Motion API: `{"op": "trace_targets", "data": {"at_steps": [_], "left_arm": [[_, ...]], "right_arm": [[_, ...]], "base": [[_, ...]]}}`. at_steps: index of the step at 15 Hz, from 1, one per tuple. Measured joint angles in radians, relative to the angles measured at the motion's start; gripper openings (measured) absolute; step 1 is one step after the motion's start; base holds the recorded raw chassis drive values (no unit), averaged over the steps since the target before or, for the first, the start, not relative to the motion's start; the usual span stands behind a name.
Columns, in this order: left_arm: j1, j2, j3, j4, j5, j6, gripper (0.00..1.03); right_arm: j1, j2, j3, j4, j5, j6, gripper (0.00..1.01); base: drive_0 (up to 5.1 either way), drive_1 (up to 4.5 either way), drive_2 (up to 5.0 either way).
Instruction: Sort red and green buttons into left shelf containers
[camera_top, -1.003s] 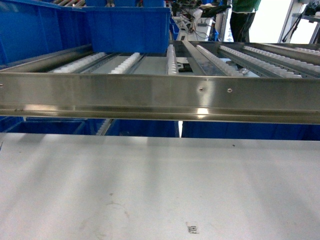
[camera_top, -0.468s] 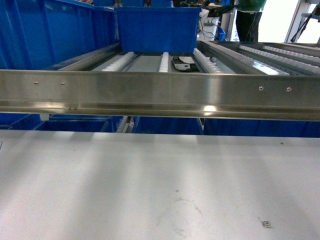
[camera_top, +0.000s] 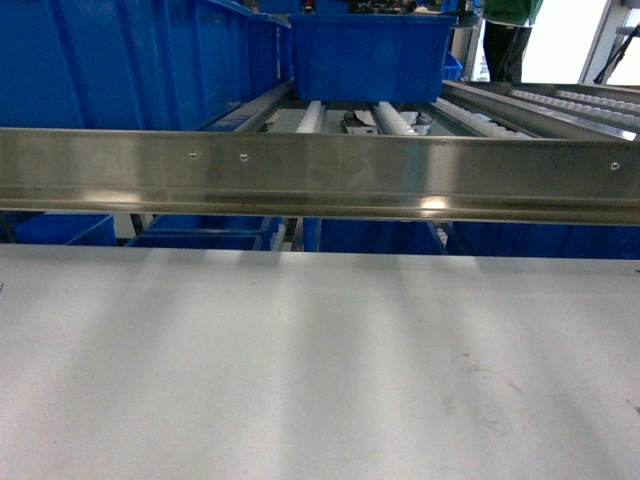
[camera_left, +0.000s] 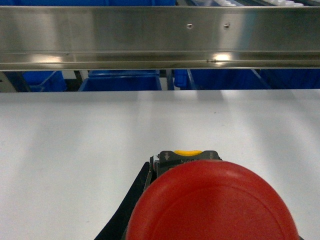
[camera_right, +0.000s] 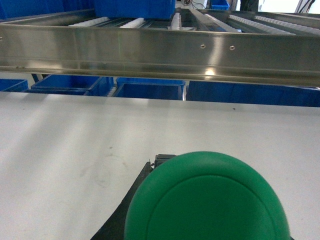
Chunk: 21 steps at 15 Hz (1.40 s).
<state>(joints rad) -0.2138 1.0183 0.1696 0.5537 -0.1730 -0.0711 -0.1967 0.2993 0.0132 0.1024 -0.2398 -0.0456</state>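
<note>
The red button (camera_left: 212, 202) fills the lower left wrist view, red cap toward the camera, dark body with a yellow tab behind it. My left gripper (camera_left: 186, 162) is shut on it; one black finger (camera_left: 131, 200) shows at its left. In the right wrist view my right gripper (camera_right: 172, 165) is shut on the green button (camera_right: 207, 200) in the same way. Both hang over the white table (camera_top: 320, 360), short of the left shelf's steel front rail (camera_top: 320, 175). Two blue containers (camera_top: 130, 60) (camera_top: 368, 58) stand on its roller rails. Neither gripper shows in the head view.
More blue bins (camera_top: 200, 235) sit on a lower level under the rail. A small dark object (camera_top: 360, 122) lies on the rollers in front of the middle bin. A person (camera_top: 510, 30) stands behind the rack at the far right.
The head view has swung left along the rack: the blue bins and the rail's screws have slid to the right in the view.
</note>
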Motion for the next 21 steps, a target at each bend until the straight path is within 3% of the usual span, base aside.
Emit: {"op": "trace_targets", "data": {"at_steps": [21], "left_arm": [[-0.001,0.0,0.0,0.0,0.003,0.0,0.26]], "right_arm": [[0.0,0.0,0.0,-0.004,0.0,0.0,0.26]], "base": [[-4.8,1.33,3.4]]}}
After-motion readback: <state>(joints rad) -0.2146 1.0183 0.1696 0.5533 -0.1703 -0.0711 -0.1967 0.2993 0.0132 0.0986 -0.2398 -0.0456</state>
